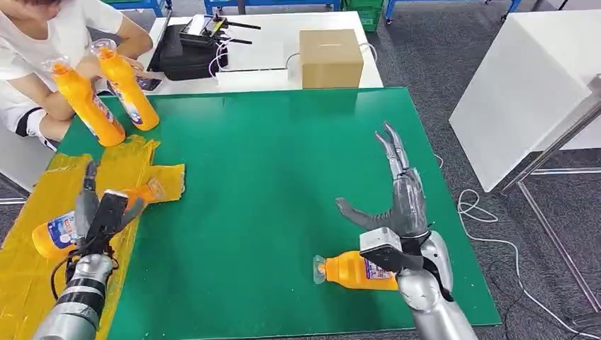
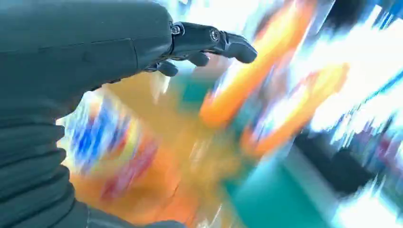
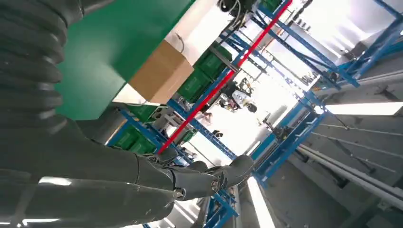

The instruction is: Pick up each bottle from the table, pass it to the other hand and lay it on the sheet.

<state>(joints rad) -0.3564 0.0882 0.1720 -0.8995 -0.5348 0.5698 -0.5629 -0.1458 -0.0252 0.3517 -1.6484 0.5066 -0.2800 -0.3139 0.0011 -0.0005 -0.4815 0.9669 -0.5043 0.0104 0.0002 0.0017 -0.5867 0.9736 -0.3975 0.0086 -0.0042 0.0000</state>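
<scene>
Head view: bottle (image 1: 358,271) lies on its side on the green counter (image 1: 269,184) at 5 o'clock, cap toward 9, right hand (image 1: 397,205) above it with fingers spread, holding nothing, probably lining up a pick. Left hand (image 1: 99,212) at 8 o'clock over a second bottle (image 1: 57,234) lying on the yellow sheet (image 1: 28,283); grip unclear, wrist view blurred. Person at 11 o'clock sits behind two more bottles (image 1: 106,92). Cardboard box (image 1: 330,58) at 12, clear of the path.

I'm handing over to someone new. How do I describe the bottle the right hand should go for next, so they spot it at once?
Find the green table, then its near right edge, where the right hand is spread open. The bottle lies on its side right beside that wrist. It is the only orange one on bare green, away from the yellow sheet and the person.
</scene>
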